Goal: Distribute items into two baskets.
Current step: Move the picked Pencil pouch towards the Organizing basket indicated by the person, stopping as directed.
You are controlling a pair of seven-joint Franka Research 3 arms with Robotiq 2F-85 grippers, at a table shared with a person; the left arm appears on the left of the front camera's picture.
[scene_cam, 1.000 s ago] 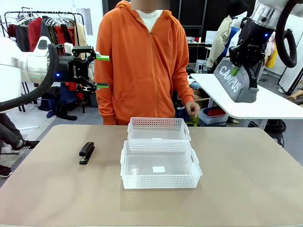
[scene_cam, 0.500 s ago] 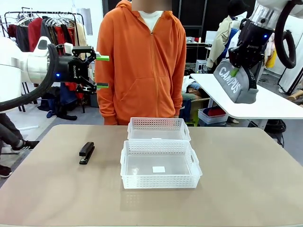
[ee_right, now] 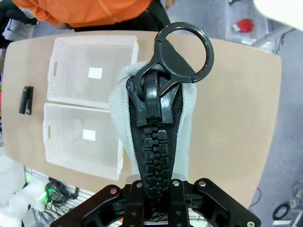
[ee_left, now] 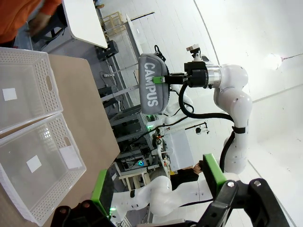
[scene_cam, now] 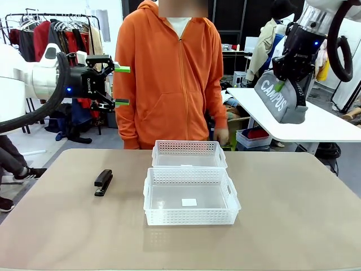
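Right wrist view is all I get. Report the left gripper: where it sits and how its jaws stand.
Observer: The left gripper is raised high over the left side of the table, jaws open, nothing between them.
Operator: Read me the print on the grey pouch.
Observer: The grey pouch says "CAMPUS" in white along its side.
Operator: Place the person's hand for me.
Observer: The person's hand hangs at their side beyond the table's far edge, near the right corner of the far basket.
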